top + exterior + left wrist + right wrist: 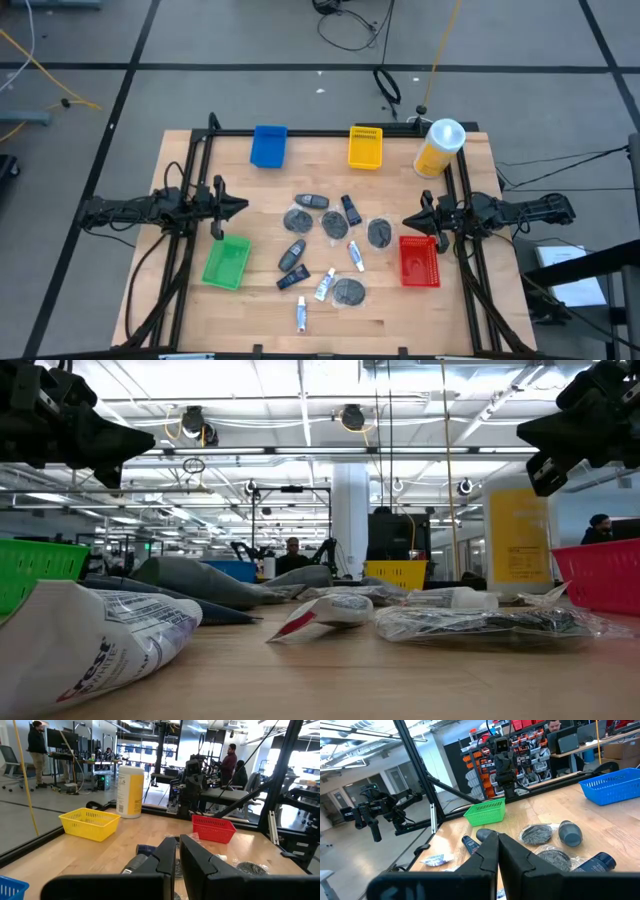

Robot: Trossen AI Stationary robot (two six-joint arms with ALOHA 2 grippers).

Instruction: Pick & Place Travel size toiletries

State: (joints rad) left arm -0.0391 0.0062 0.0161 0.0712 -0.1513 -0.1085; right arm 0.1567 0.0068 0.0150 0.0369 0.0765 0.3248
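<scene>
While both arms wait at the table's sides, you have nothing in hand. The left gripper (240,207) has its fingers (167,857) pressed nearly together around nothing, and the right gripper (408,222) is fully closed and just as empty.

Take the red tray (420,261) as your landmark. The right gripper hovers just above its top edge, pointing inward. The left gripper sits well across the table from it, just above the green tray (227,262).

The toiletries (325,245) lie scattered on the bare wood (190,165) between the green and red trays: flat grey discs (379,233), one just beside the red tray; small dark bottles (292,256) nearer the green tray; and white tubes (355,255) with blue marks between them. A blue tray (269,145), a yellow tray (365,146) and a big yellow bottle (438,147) stand along the far edge, beyond the red tray.

The first pick appears still to be made. You would do well to open the fingers wide before descending, start with the disc nearest the red tray, and come straight down. The items lie close together and look wrapped in crinkly film, so close slowly and avoid nudging neighbours.
</scene>
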